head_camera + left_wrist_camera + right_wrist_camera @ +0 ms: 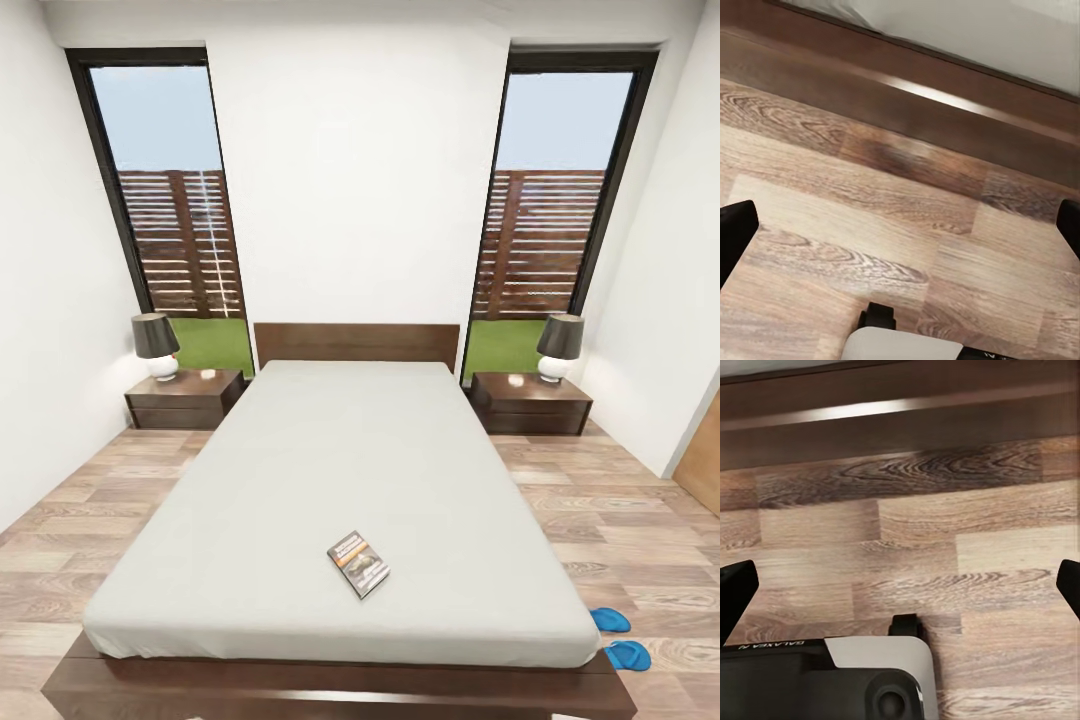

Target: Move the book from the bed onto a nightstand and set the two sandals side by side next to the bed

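Both grippers (900, 225) (900, 581) hang spread-fingered over wood floor (870, 217).

White walls (355, 180) rise behind the bed (340, 480). A tall dark-framed window (165, 210) stands on each side of its headboard, with a lamp (155, 345) below. Wood-plank floor (620, 520) surrounds the bed.

the small dark paperback book (358, 563) on the light-grey mattress carries orange and white lettering too small to read. mirrored "galaxea" lettering shows on the black robot housing (780, 649).
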